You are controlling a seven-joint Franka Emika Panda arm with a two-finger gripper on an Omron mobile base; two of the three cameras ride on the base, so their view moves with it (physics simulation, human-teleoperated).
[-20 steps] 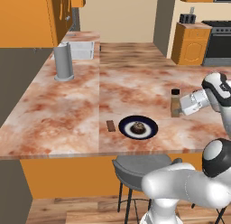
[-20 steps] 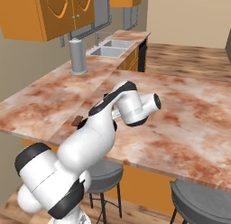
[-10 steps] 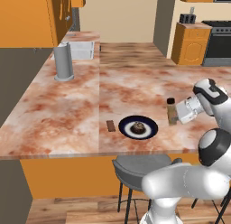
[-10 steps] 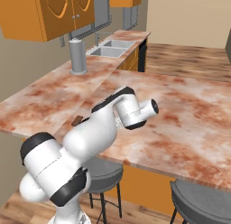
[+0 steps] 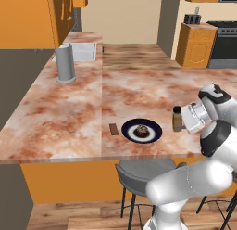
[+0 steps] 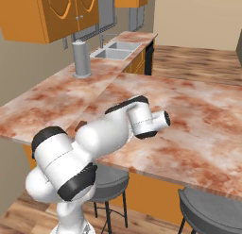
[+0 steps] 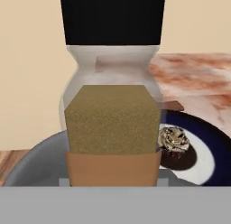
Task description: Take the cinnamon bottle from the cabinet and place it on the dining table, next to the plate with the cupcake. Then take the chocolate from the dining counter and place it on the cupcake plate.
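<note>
Left base view: the gripper [image 5: 181,121] is clamped on the bottle [image 5: 177,118], which stands upright just right of the plate [image 5: 141,130], low over the table [image 5: 78,113] near its front edge. Whether its base already touches the top cannot be told. So the fetch from the cabinet looks done and the 1st half is close to finished: what remains there, by my reading, is to set the bottle down beside the plate and let go.

The 2nd half is not begun. The chocolate [image 5: 113,129] lies flat on the table just left of the plate, apart from its rim and untouched. It has yet to be picked up and laid on the plate.

Containers: the plate holds 1 cupcake [image 5: 141,130] near its middle, with bare blue around it, so there seems room for the bar. In the hand view the bottle [image 7: 113,123] is clear glass with a black cap, filled with brown powder to about the shoulder; the plate [image 7: 205,151] and cupcake [image 7: 175,142] show behind it to the right. A grey cylinder [image 5: 65,63] stands far back left by the sink [image 5: 84,51]; its contents cannot be seen.
</note>
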